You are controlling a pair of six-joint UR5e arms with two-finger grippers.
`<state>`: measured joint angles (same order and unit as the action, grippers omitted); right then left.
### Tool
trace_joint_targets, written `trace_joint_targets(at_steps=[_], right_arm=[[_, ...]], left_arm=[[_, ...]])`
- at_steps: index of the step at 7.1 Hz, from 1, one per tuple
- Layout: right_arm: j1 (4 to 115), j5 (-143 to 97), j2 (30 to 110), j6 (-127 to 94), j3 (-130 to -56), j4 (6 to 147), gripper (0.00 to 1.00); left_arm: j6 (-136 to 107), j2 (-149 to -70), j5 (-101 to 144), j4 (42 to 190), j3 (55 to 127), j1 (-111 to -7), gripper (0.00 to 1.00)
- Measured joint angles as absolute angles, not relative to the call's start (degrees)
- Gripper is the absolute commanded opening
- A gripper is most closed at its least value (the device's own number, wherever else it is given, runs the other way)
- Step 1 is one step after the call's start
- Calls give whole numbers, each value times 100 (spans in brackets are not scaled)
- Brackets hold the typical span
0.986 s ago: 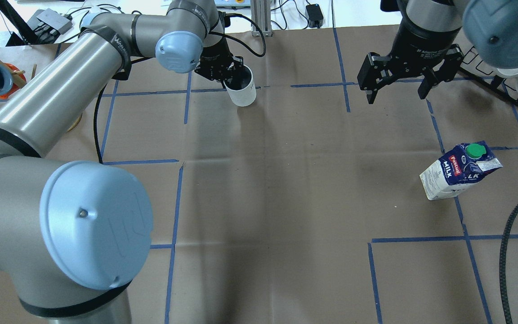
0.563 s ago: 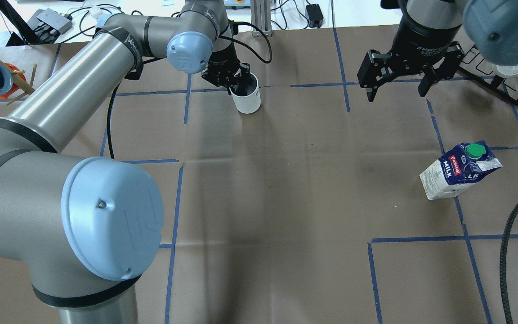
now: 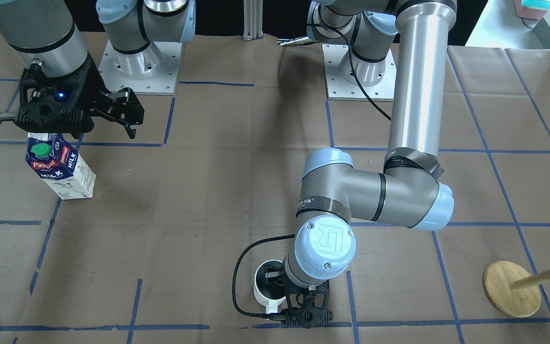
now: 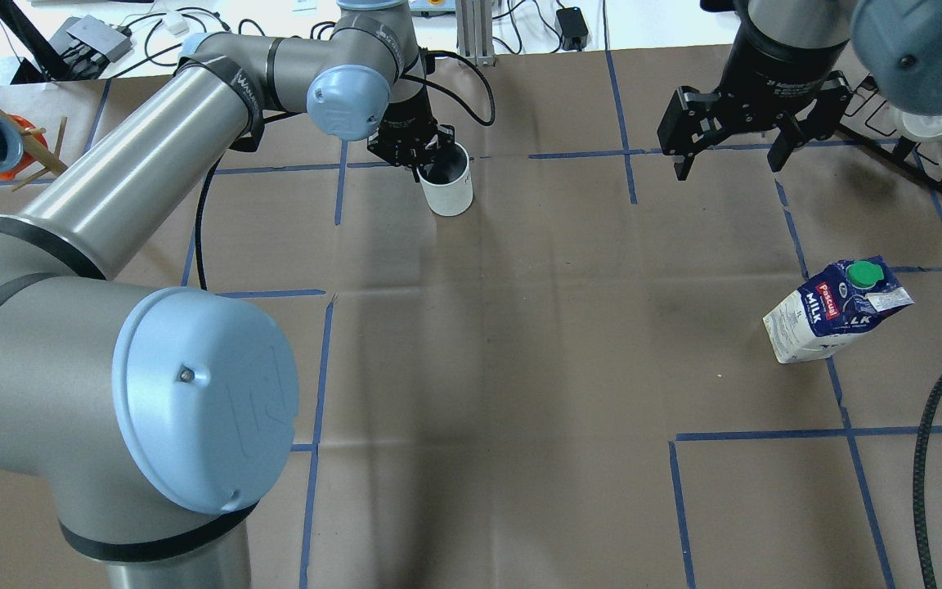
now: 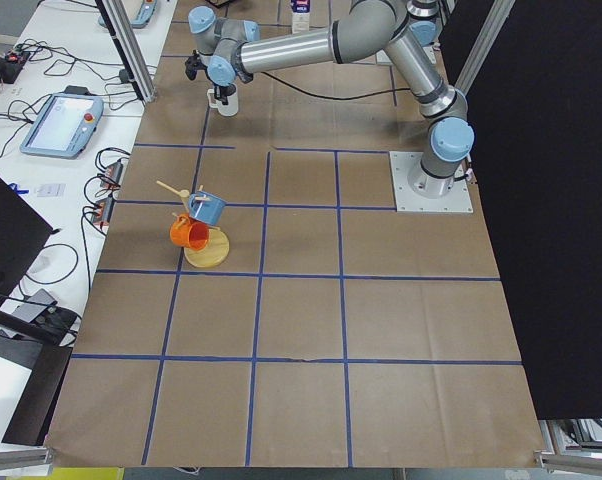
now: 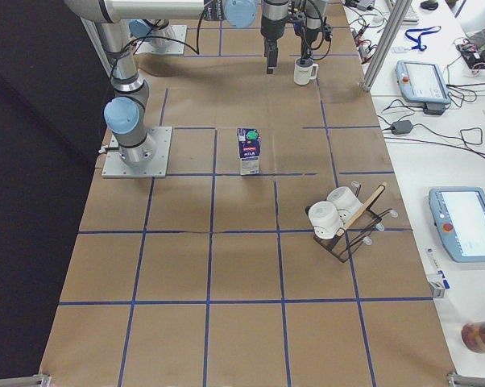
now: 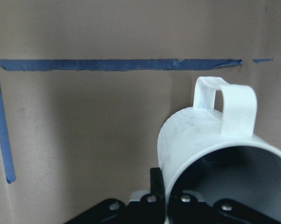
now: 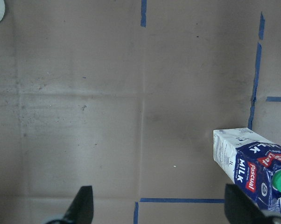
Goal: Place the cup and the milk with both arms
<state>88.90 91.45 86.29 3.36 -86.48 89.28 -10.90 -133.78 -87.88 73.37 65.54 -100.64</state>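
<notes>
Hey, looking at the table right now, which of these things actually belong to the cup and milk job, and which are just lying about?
Job: cup, gripped by the left gripper; milk carton, standing free; right gripper, open.
Lying about: wooden mug stand with a blue mug and an orange mug; cup rack holding white cups; control tablets.

Ext. cams round one table [image 4: 520,368]; wrist cams prob. downward
</notes>
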Motion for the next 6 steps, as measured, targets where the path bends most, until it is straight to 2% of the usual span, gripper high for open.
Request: trace_joint_targets(at_steps=[1,3,6], right_arm=[[8741,9138,8644,522,-8656,8941,100],[8426,9173,8655,937,-8669,8953,100],[7332,9140,8748,2319,-8704,8936,100]], left_arm=[[-1090,-13378,-8834,7338,6589,-10067,98],[-1090,-13334,-8856,7350,6598,-10075,100],[-1090,-13041,-8854,7695,6461,-10063,100]])
